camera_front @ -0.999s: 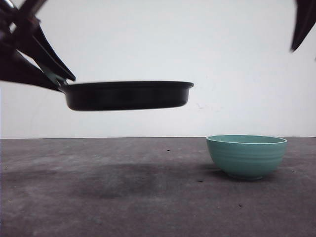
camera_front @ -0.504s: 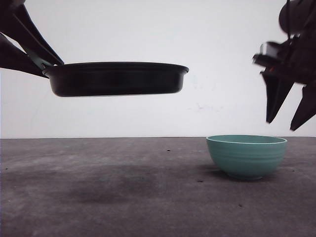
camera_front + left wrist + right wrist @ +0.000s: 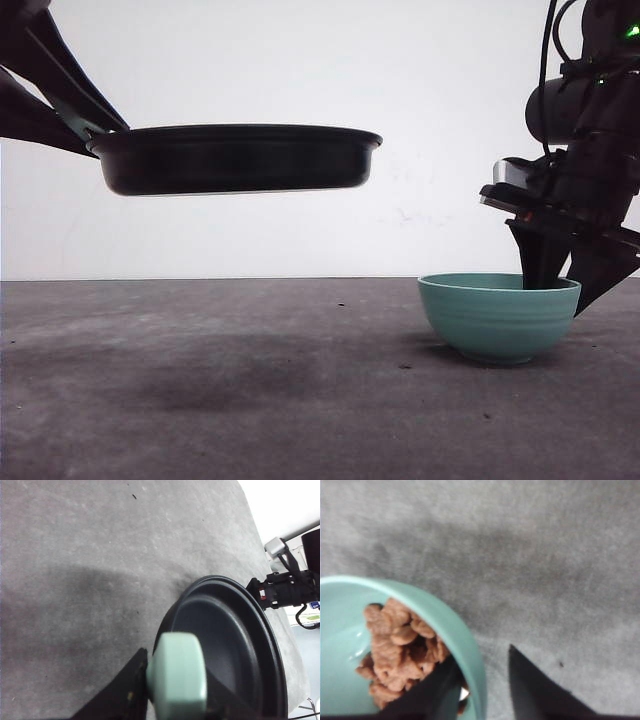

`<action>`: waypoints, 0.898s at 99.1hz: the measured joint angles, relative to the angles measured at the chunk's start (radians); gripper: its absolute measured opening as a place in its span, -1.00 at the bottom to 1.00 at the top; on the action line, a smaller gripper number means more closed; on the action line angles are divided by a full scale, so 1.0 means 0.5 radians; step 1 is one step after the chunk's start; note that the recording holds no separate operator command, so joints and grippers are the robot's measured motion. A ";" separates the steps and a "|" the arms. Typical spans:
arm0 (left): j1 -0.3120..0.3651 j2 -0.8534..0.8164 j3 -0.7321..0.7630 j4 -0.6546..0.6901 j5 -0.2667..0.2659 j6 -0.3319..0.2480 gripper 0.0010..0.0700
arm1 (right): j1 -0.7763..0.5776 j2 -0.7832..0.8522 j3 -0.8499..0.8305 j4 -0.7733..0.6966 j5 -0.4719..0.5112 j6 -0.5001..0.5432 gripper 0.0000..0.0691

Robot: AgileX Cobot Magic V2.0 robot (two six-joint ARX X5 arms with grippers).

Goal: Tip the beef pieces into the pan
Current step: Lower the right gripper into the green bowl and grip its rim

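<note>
Front view shows the left pincer (image 3: 95, 130) gripping the pan (image 3: 235, 158) up high, ready for the beef pieces (image 3: 400, 650), while the right pincer (image 3: 562, 285) sits open over the teal bowl's (image 3: 498, 315) rim to grab it.

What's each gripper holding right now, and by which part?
Left gripper holds the shallow black frying pan by its mint-green handle. Right gripper holds nothing: its open fingers straddle the teal ribbed bowl's rim.
</note>
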 joint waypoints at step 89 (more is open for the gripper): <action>0.000 0.000 0.000 0.001 -0.031 0.040 -0.86 | -0.118 -0.002 0.000 0.058 -0.146 -0.047 -0.63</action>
